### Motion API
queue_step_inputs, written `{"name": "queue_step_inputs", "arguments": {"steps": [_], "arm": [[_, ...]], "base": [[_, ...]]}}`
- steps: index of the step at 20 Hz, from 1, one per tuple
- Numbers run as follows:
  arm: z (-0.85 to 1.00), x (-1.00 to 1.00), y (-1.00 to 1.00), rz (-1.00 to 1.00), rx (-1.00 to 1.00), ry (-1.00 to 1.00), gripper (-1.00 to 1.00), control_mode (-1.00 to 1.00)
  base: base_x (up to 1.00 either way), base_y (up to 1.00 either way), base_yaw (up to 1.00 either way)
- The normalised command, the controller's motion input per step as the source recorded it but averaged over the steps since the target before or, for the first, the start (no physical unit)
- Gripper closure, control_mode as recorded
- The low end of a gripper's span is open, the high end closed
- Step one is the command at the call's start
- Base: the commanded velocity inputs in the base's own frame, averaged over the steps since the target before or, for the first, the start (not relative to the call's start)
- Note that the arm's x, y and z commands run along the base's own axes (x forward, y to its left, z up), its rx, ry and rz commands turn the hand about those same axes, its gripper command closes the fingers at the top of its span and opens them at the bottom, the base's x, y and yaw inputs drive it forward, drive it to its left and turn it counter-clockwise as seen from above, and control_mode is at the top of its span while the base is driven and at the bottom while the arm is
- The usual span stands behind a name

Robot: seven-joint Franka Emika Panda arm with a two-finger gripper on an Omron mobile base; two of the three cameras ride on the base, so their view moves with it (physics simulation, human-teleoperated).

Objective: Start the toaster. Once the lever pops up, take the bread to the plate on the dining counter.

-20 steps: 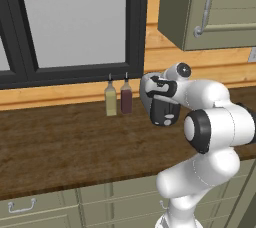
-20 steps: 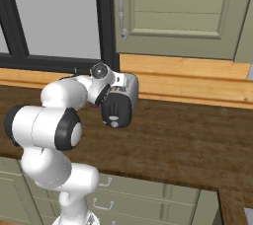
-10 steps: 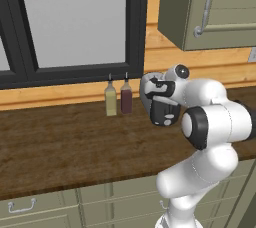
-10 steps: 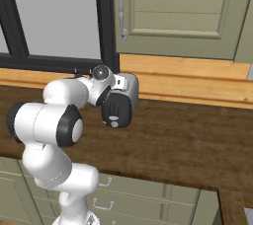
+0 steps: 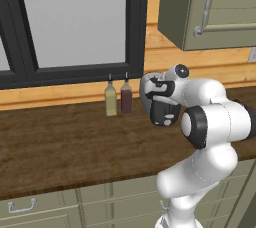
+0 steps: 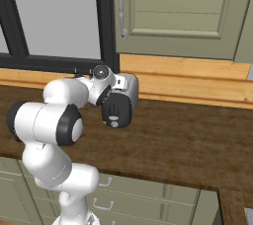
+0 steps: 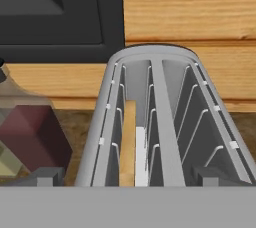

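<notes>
Tan bread sitting down in the toaster's left slot, right under the wide-open, empty gripper, so pretty much everything left: lever, wait, carry to plate.

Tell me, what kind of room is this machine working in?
Most likely a kitchen. A toaster with bread in one slot stands on a dark wooden counter, two bottles sit by the window, and a green cabinet hangs above.
</notes>
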Motion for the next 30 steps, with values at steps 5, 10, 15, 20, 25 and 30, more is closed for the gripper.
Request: {"name": "queue_step_inputs", "arguments": {"steps": [5,10,15,20,25,30], "arm": [[0.00,0.00,0.00,0.00,0.00,0.03,-1.00,-1.00],[0.00,-0.01,0.00,0.00,0.00,0.09,-1.00,-1.00],[0.00,-0.01,0.00,0.00,0.00,0.01,-1.00,-1.00],[0.00,-0.02,0.00,0.00,0.00,0.00,-1.00,-1.00],[-0.04,-0.08,0.00,0.00,0.00,0.00,-1.00,-1.00],[-0.04,-0.07,0.00,0.00,0.00,0.00,-1.00,-1.00]], "base": [[0.00,0.00,0.00],[0.00,0.00,0.00],[0.00,0.00,0.00],[0.00,0.00,0.00],[0.00,0.00,0.00],[0.00,0.00,0.00]]}}
